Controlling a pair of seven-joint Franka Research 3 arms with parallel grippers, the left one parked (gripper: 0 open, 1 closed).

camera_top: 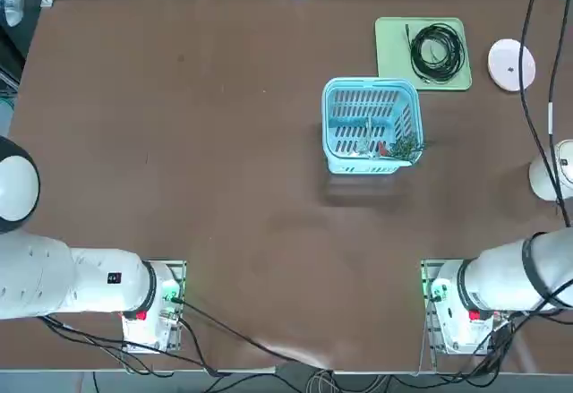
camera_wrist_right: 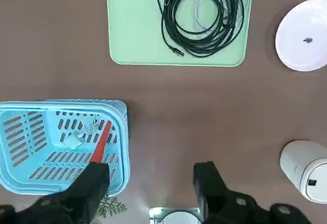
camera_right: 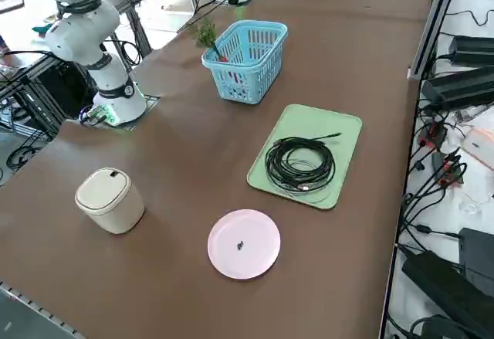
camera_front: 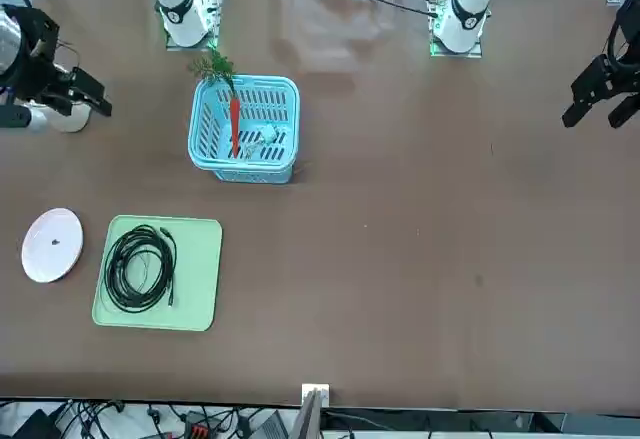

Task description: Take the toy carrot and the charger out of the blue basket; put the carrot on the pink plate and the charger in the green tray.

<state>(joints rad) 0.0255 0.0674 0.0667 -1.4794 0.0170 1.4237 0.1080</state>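
Observation:
The blue basket (camera_top: 327, 115) (camera_front: 205, 154) (camera_right: 255, 69) (camera_wrist_right: 51, 106) stands mid-table on the right arm's side. The toy carrot (camera_front: 234, 124) (camera_wrist_right: 100, 142) (camera_right: 220, 52) leans inside it, its green fronds sticking out over the rim nearest the robot. The small pale charger (camera_wrist_right: 73, 141) lies on the basket floor beside the carrot. The green tray (camera_top: 394, 39) (camera_front: 200, 279) (camera_right: 340, 134) (camera_wrist_right: 133, 30) sits beyond the basket, and the pink plate (camera_top: 511, 64) (camera_front: 52, 244) (camera_right: 244, 243) (camera_wrist_right: 304, 35) lies to its right. My right gripper (camera_wrist_right: 150, 175) (camera_front: 92, 97) hovers high, open and empty, right of the basket.
A coiled black cable (camera_top: 436, 53) (camera_right: 299, 164) (camera_wrist_right: 202, 15) lies on the green tray. A white lidded canister (camera_top: 548, 174) (camera_right: 109, 198) (camera_wrist_right: 304, 168) stands near the table's right edge, well to the right of the gripper. A thin cable (camera_top: 537, 98) hangs over the right side.

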